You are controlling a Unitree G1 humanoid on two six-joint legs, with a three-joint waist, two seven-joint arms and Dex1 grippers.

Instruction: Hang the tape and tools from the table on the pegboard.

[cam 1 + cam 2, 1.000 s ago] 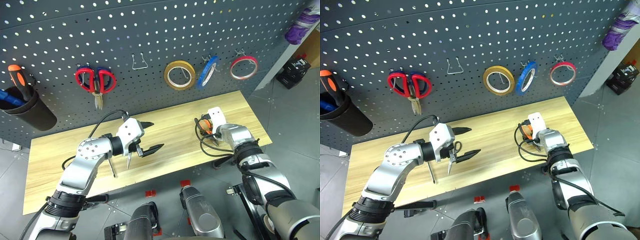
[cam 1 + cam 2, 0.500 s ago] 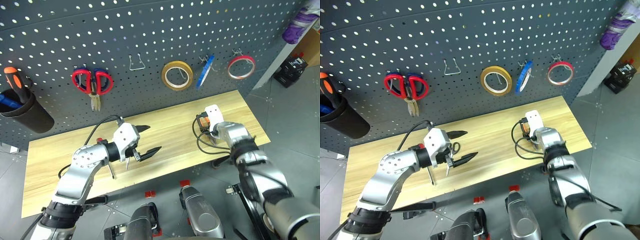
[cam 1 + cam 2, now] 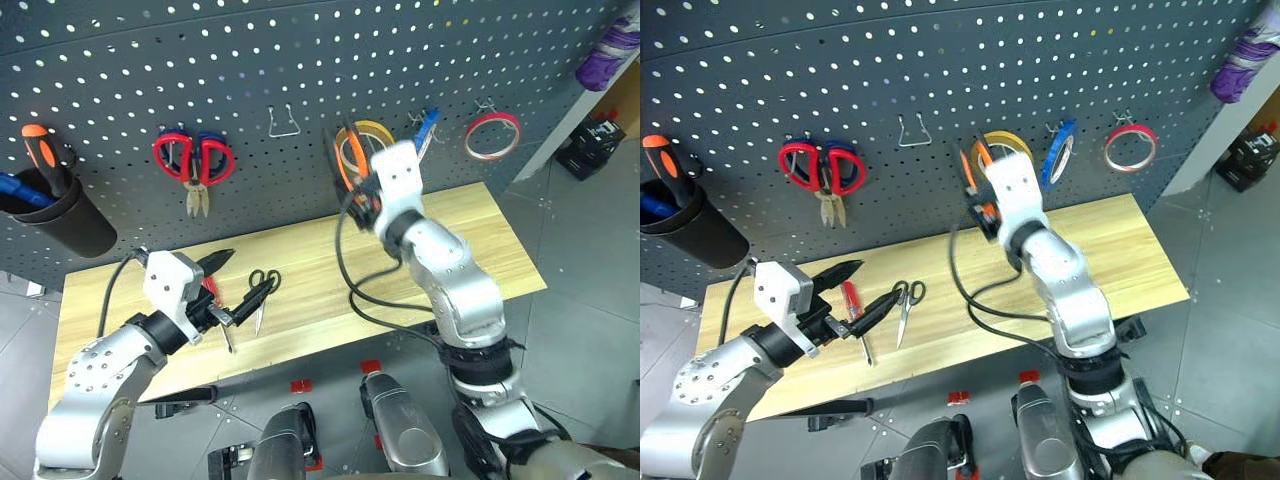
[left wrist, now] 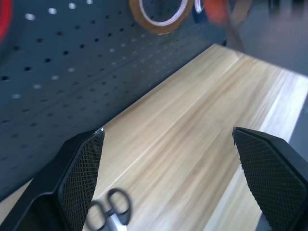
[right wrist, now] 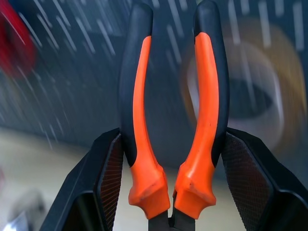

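Note:
My right gripper is shut on the orange-and-black pliers and holds them up in front of the pegboard, beside the yellow ring. The blue tape hangs on a hook just to their right. On the table lie the small black-handled scissors and the slim red-handled screwdriver. Low over the table's left part, my left gripper stands open and empty, its fingertips just left of the scissors.
On the pegboard hang bigger red-handled scissors, a yellow ring, a red-pink ring and a bare wire hook. A black cup at far left holds an orange-and-black screwdriver.
My right gripper closed on the pliers at the table's right and swung them up and left to the pegboard. The left gripper drew back to the left, uncovering the scissors.

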